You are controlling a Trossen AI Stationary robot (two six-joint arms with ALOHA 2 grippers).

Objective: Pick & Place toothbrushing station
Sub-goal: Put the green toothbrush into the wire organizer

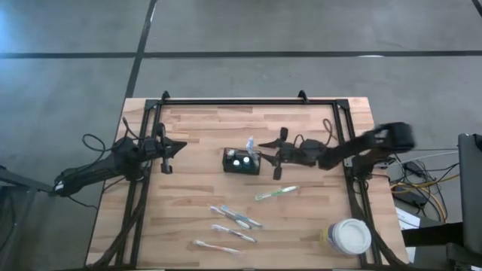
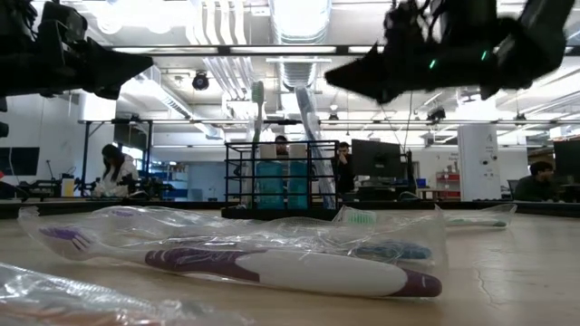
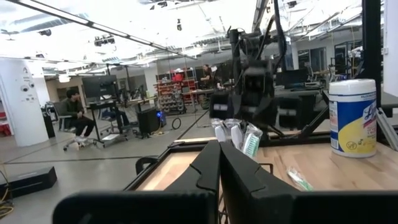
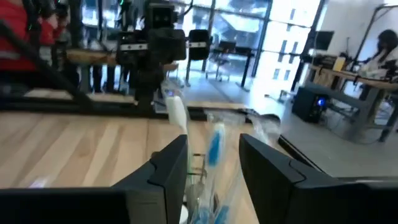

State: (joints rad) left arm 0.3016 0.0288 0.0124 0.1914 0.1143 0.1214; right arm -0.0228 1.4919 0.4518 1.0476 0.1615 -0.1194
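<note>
Wrapped toothbrushes (image 2: 272,263) lie near the bench's front edge, and the right gripper (image 1: 269,156), open and empty, could bump the caddy (image 1: 241,161) over.

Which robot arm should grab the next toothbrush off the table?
Probably the right. The right gripper hangs open beside the black caddy, and the green toothbrush lies nearest it. The left gripper waits shut near the table's left edge, farther from every loose brush.
</note>
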